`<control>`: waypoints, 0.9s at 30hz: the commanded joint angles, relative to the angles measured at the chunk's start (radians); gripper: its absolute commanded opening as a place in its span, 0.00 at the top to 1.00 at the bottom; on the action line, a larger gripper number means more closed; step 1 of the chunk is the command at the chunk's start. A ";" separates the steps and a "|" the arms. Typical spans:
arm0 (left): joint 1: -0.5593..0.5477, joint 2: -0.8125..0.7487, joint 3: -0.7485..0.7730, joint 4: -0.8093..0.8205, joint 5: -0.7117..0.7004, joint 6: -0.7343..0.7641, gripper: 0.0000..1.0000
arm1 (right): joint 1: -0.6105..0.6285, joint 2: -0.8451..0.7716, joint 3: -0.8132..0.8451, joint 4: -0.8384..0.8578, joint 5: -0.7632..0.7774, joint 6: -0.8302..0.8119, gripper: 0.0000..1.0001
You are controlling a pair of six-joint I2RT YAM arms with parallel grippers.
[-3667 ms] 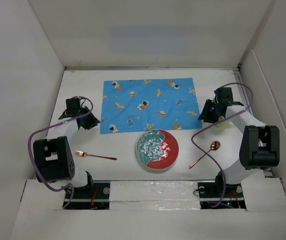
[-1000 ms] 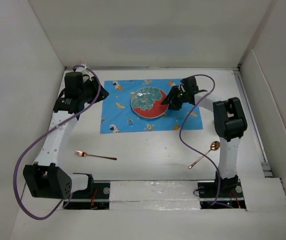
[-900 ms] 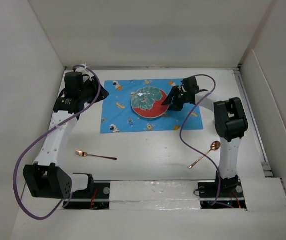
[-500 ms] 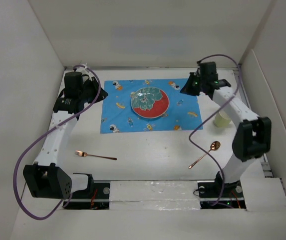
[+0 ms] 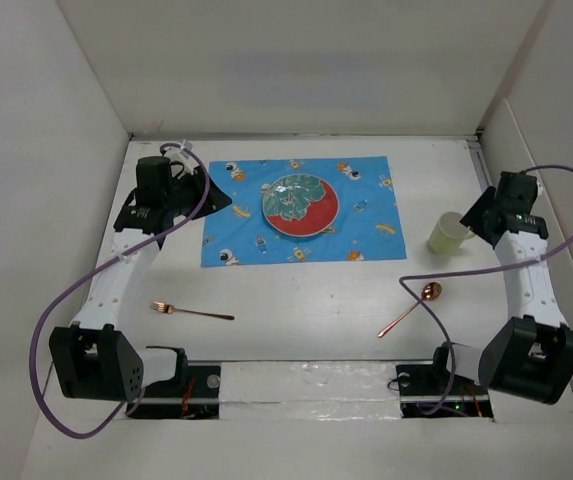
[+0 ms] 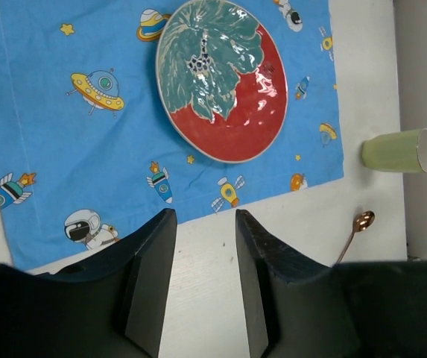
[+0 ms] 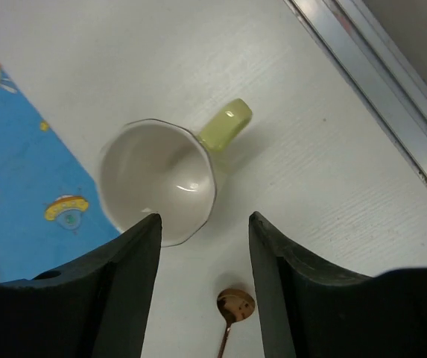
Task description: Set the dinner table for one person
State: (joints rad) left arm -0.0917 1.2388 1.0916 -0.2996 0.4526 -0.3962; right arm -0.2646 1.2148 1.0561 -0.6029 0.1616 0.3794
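The dinner table (image 5: pixel 296 300) is the white surface under everything. A red and teal plate (image 5: pixel 301 206) (image 6: pixel 220 78) lies on the blue space-print placemat (image 5: pixel 366 190) (image 6: pixel 64 134). A pale green cup (image 5: pixel 447 233) (image 7: pixel 161 179) stands upright right of the mat, its handle (image 7: pixel 224 123) pointing away from it. A copper spoon (image 5: pixel 411 308) (image 7: pixel 235 306) and a copper fork (image 5: pixel 191 312) lie near the front. My left gripper (image 5: pixel 214 196) (image 6: pixel 204 216) hovers open over the mat's left edge. Above and beside the cup, my right gripper (image 5: pixel 474 216) (image 7: pixel 204 220) is open and empty.
White walls enclose the table on the left, back and right. A metal rail (image 7: pixel 377 74) runs along the table's right edge, close to the cup. The left wrist view also takes in the cup (image 6: pixel 398 150) and the spoon (image 6: pixel 355 227).
My right gripper has left the plate on the placemat and swung right, ending over the cup. The left arm has risen well up.
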 commanded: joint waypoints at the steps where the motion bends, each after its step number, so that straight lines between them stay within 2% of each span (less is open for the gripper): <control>1: -0.003 -0.012 -0.013 0.056 0.047 -0.020 0.65 | -0.047 0.061 -0.008 0.005 -0.043 -0.017 0.44; 4: -0.003 -0.002 -0.009 0.057 0.058 -0.020 0.65 | -0.067 0.127 0.005 -0.005 -0.071 0.006 0.47; 10: -0.013 0.001 -0.015 0.068 0.054 -0.023 0.66 | -0.067 0.227 -0.018 0.074 -0.139 0.033 0.61; 12: -0.013 0.001 -0.016 0.068 0.054 -0.021 0.66 | -0.058 0.262 -0.012 0.092 -0.142 0.038 0.75; 13: -0.013 0.001 -0.015 0.068 0.052 -0.023 0.66 | -0.058 0.272 0.004 0.089 -0.137 0.042 0.94; 14: -0.013 0.002 -0.013 0.066 0.048 -0.021 0.66 | -0.048 0.273 0.013 0.088 -0.126 0.047 1.00; 19: -0.013 0.013 0.001 0.056 0.034 -0.013 0.66 | 0.013 0.204 0.093 0.118 -0.057 0.036 1.00; 21: -0.013 0.027 0.007 0.054 0.032 -0.009 0.66 | 0.043 0.222 0.197 0.103 -0.047 0.021 1.00; 26: -0.034 0.059 0.047 0.017 -0.037 0.031 0.65 | 0.195 0.474 0.511 -0.015 -0.039 -0.036 1.00; 27: -0.046 0.068 0.054 0.005 -0.060 0.042 0.65 | 0.217 0.515 0.619 -0.032 -0.039 -0.042 1.00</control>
State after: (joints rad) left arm -0.1097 1.2991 1.0927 -0.2829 0.4488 -0.3977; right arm -0.1177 1.6501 1.4792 -0.6662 0.1253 0.3687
